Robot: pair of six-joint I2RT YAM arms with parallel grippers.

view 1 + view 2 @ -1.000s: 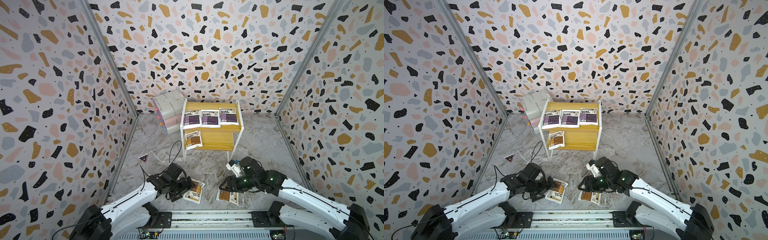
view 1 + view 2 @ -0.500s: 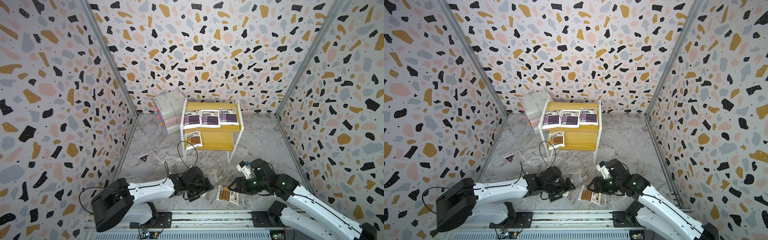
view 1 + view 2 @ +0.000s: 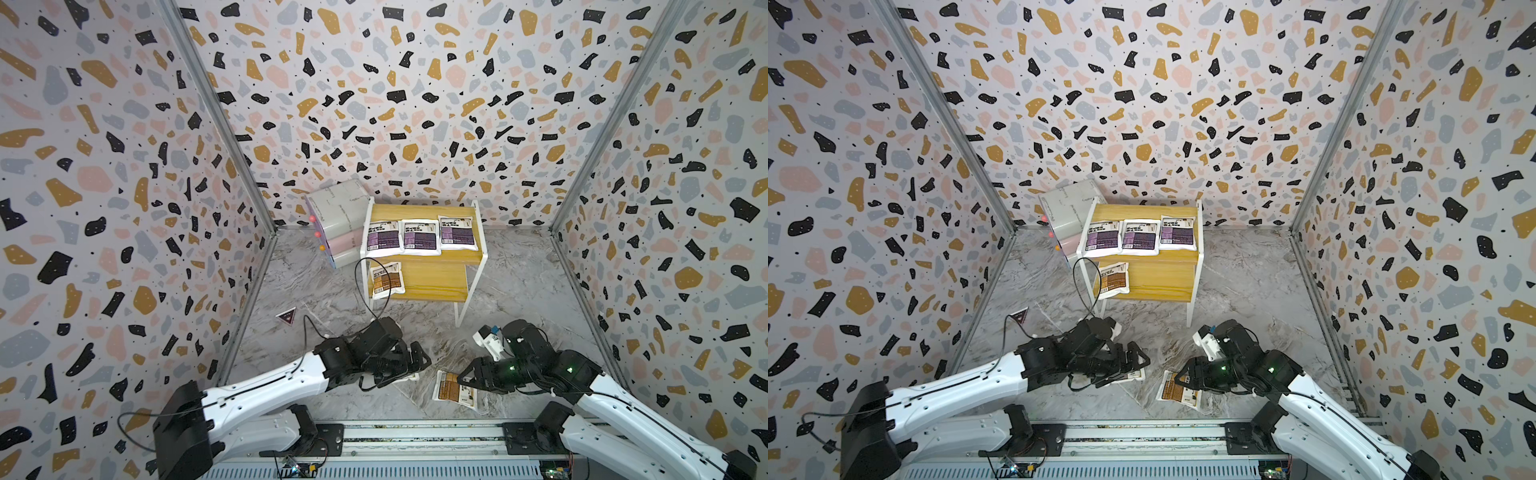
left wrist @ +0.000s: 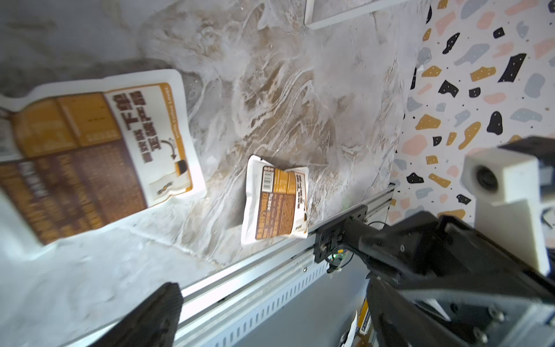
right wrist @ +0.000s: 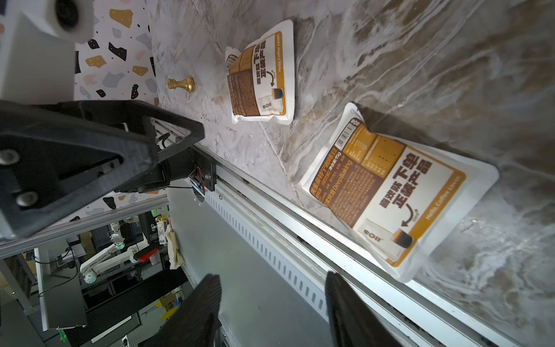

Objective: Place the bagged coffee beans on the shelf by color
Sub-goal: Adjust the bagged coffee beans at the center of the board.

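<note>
The shelf (image 3: 432, 278) stands at the back with three purple bagged coffee beans (image 3: 419, 237) on its upper board and one brown bag (image 3: 387, 280) on the lower board. Two brown bags lie on the floor near the front rail. My left gripper (image 3: 411, 365) hovers open over one (image 4: 90, 156); in both top views only its white edge (image 3: 1133, 376) shows. My right gripper (image 3: 469, 374) is open at the near edge of the other brown bag (image 3: 451, 386), large in the right wrist view (image 5: 387, 192). Nothing lies between either pair of fingers (image 5: 198, 315).
Stacked white and pink boxes (image 3: 340, 216) lean left of the shelf. A small dark triangle marker (image 3: 286, 316) lies on the marble floor. A gold chess rook (image 5: 181, 84) lies near the left arm. The metal rail (image 3: 415, 432) runs along the front edge.
My left arm has swung right and now covers the left floor bag. My right gripper drew back a little to the right off its bag, then held still.
</note>
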